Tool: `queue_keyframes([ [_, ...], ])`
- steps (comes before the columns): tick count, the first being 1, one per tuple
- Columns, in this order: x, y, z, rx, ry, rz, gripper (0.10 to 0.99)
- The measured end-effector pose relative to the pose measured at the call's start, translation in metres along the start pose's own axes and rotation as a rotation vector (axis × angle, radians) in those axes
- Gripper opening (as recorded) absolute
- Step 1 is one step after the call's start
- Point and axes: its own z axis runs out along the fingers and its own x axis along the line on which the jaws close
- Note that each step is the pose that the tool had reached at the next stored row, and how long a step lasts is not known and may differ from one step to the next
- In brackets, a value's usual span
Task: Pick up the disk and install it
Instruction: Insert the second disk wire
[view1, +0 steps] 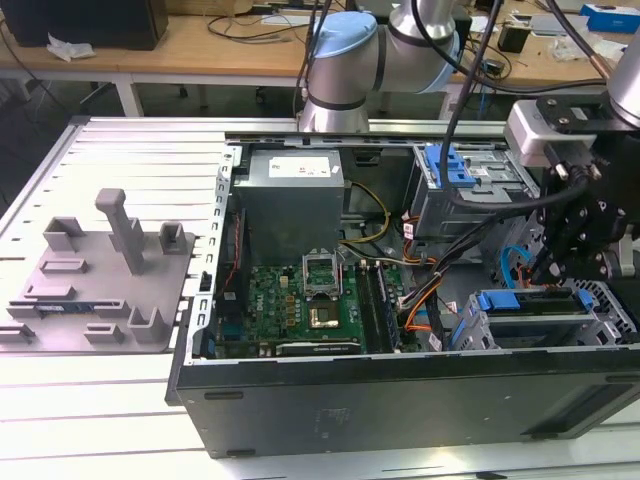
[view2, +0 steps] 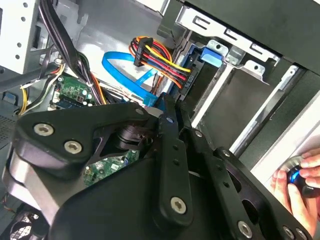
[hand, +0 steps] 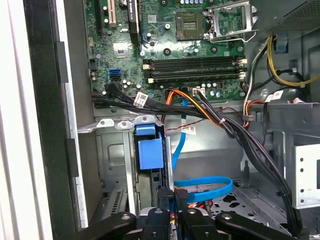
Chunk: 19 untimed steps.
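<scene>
The disk (view1: 530, 312) sits in the metal drive cage at the case's corner on the exterior view's right, its bright blue carrier bracket (view1: 508, 300) along the top. In the first wrist view the blue bracket end (hand: 150, 149) stands in the bay slot. My black gripper (view1: 548, 268) hangs just above that cage. Its fingers are shut close together in the first wrist view (hand: 173, 196), a short way from the blue bracket end. Whether they touch the disk I cannot tell. In the second wrist view the gripper (view2: 167, 107) points toward the bay beside a bundle of coloured cables.
The open computer case (view1: 400, 400) holds a green motherboard (view1: 300, 300), a power supply (view1: 295, 190) and loose cables. An upper bay carries a small blue latch (view1: 450, 165). A grey fixture tray (view1: 100, 280) lies on the exterior view's left. A person's hands hold a dark round device beside the case.
</scene>
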Motion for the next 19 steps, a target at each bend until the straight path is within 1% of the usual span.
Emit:
queue_keyframes([
  [2,0.0031,-0.0002,0.0000,-0.001,-0.0108,0.001,0.161],
  [3,0.0053,-0.0004,0.0002,-0.001,-0.0181,0.002,0.161],
  [5,0.0069,-0.0005,0.0003,-0.002,-0.0259,0.002,0.161],
  [6,0.0070,-0.0006,0.0003,-0.002,-0.0271,0.002,0.161],
  [10,0.0072,-0.0006,0.0002,-0.002,-0.0271,0.002,0.161],
  [15,0.0097,-0.0010,0.0007,-0.002,-0.0274,0.002,0.161],
  [19,0.0100,-0.0024,0.0016,-0.002,-0.0272,0.002,0.161],
])
